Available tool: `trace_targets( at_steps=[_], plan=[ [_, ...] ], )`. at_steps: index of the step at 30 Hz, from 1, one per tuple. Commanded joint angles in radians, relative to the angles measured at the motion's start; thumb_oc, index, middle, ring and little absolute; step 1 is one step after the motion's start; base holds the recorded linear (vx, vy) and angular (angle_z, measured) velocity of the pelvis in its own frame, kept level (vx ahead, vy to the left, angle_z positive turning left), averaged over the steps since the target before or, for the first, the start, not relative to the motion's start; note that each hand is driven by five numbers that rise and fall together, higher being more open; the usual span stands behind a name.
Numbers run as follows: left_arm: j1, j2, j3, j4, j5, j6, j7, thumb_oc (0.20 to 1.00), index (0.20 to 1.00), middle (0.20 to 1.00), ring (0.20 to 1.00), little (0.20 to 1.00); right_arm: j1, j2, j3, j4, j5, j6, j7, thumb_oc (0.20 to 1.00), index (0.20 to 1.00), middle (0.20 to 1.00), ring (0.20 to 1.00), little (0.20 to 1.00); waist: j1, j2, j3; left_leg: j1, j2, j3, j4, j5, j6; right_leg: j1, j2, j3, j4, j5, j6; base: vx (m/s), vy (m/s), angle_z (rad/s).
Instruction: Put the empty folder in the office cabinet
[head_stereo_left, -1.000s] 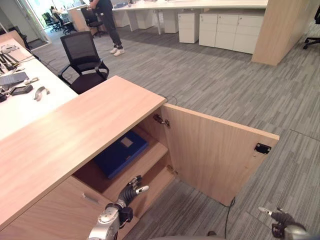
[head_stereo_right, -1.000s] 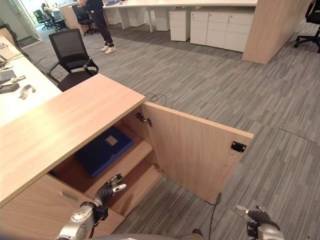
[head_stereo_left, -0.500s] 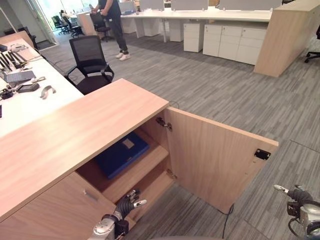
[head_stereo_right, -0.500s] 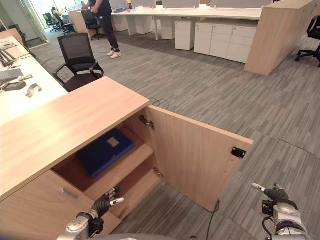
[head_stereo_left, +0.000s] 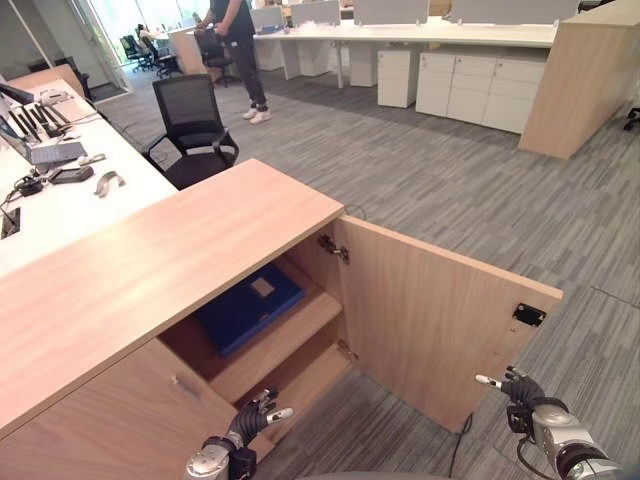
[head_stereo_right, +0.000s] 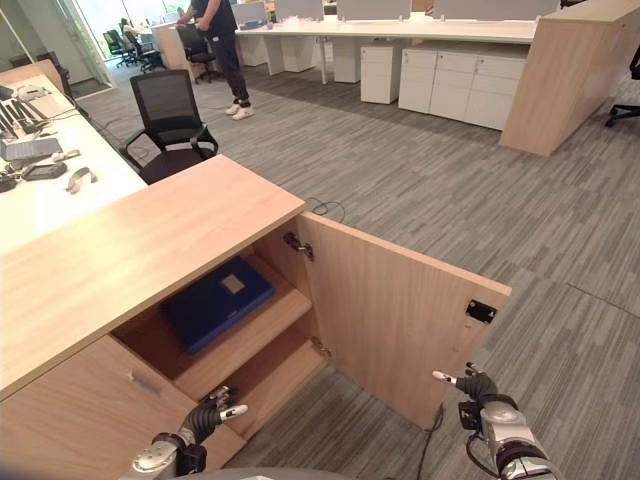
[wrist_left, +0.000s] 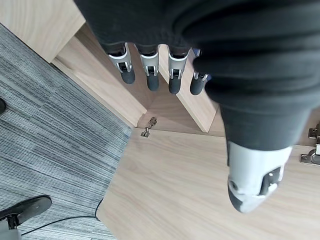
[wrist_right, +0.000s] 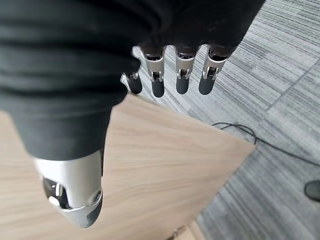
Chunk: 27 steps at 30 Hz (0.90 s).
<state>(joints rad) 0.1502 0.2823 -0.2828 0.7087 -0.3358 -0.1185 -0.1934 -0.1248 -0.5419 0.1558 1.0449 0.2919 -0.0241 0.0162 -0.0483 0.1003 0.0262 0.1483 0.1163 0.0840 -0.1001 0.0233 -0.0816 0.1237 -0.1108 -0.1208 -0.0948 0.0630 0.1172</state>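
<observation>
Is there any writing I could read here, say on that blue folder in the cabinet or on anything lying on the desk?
None can be read.
Blue folder on the cabinet shelf: a pale label, too small to make out.
Things on the white desk: too far off to show any text.
Black plate on the open cabinet door: no lettering visible.

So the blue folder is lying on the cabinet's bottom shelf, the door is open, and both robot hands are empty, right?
Not quite: the blue folder lies on the upper shelf, as the left eye view shows. The rest holds: the cabinet door stands open, and the left hand and right hand hold nothing.
</observation>
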Motion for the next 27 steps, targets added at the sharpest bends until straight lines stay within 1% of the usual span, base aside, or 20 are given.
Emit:
trace_targets(
  at_steps=[1, 4, 8, 13, 17, 20, 27],
  plan=[
    [-0.094, 0.039, 0.002, 0.034, 0.039, -0.034, 0.016, 1.0, 1.0, 1.0, 1.0, 1.0, -0.089, 0.056, 0.053, -0.074, -0.044, -0.048, 0.055, 1.0, 1.0, 1.0, 1.0, 1.0, 0.023, -0.074, 0.022, 0.028, 0.0, 0.004, 0.017, -0.025, -0.032, 0.028, -0.031, -0.031, 0.012, -0.062, 0.046, 0.01, -0.012, 0.04],
    [-0.094, 0.041, -0.003, 0.03, 0.041, -0.035, 0.017, 1.0, 1.0, 1.0, 1.0, 1.0, -0.103, 0.056, 0.051, -0.105, -0.026, -0.055, 0.051, 1.0, 1.0, 1.0, 1.0, 1.0, 0.028, -0.076, 0.019, 0.027, 0.001, 0.002, 0.015, -0.025, -0.032, 0.028, -0.031, -0.036, 0.01, -0.062, 0.046, 0.0, -0.001, 0.01],
    [-0.086, 0.046, -0.013, 0.006, 0.029, -0.034, 0.015, 1.0, 1.0, 1.0, 1.0, 1.0, -0.164, 0.04, 0.017, -0.058, 0.025, -0.061, 0.028, 1.0, 1.0, 1.0, 1.0, 1.0, 0.039, -0.078, 0.017, 0.027, 0.001, 0.001, 0.013, -0.026, -0.032, 0.032, -0.032, -0.039, 0.008, -0.062, 0.046, 0.0, 0.0, 0.01],
    [-0.094, 0.052, -0.021, 0.006, 0.022, -0.032, 0.006, 1.0, 1.0, 1.0, 1.0, 1.0, -0.193, 0.013, -0.005, 0.092, 0.024, -0.05, 0.022, 1.0, 1.0, 1.0, 1.0, 1.0, 0.049, -0.079, 0.014, 0.026, 0.002, -0.005, 0.013, -0.028, -0.031, 0.035, -0.03, -0.046, 0.008, -0.066, 0.047, 0.0, -0.005, 0.04],
    [-0.083, 0.06, -0.028, -0.004, 0.021, -0.029, -0.004, 1.0, 1.0, 1.0, 1.0, 1.0, -0.21, -0.038, -0.06, 0.178, 0.047, -0.042, 0.016, 1.0, 1.0, 1.0, 1.0, 1.0, 0.052, -0.08, 0.013, 0.025, 0.003, -0.013, 0.013, -0.03, -0.032, 0.039, -0.03, -0.053, 0.008, -0.071, 0.049, 0.01, -0.007, 0.14],
    [-0.082, 0.064, -0.035, -0.007, 0.025, -0.028, -0.011, 1.0, 1.0, 1.0, 1.0, 1.0, -0.232, -0.06, -0.072, 0.197, 0.062, -0.044, 0.014, 1.0, 1.0, 1.0, 1.0, 1.0, 0.054, -0.079, 0.013, 0.027, 0.003, -0.013, 0.013, -0.032, -0.032, 0.042, -0.03, -0.052, 0.008, -0.072, 0.049, 0.0, -0.001, 0.01],
    [-0.094, 0.065, -0.05, -0.003, 0.029, -0.03, -0.009, 1.0, 1.0, 1.0, 1.0, 1.0, -0.265, -0.075, -0.061, 0.201, 0.069, -0.045, 0.013, 1.0, 1.0, 1.0, 1.0, 1.0, 0.051, -0.078, 0.011, 0.03, 0.003, -0.012, 0.013, -0.034, -0.032, 0.045, -0.029, -0.049, 0.008, -0.075, 0.048, 0.0, 0.0, 0.0]
  ],
)
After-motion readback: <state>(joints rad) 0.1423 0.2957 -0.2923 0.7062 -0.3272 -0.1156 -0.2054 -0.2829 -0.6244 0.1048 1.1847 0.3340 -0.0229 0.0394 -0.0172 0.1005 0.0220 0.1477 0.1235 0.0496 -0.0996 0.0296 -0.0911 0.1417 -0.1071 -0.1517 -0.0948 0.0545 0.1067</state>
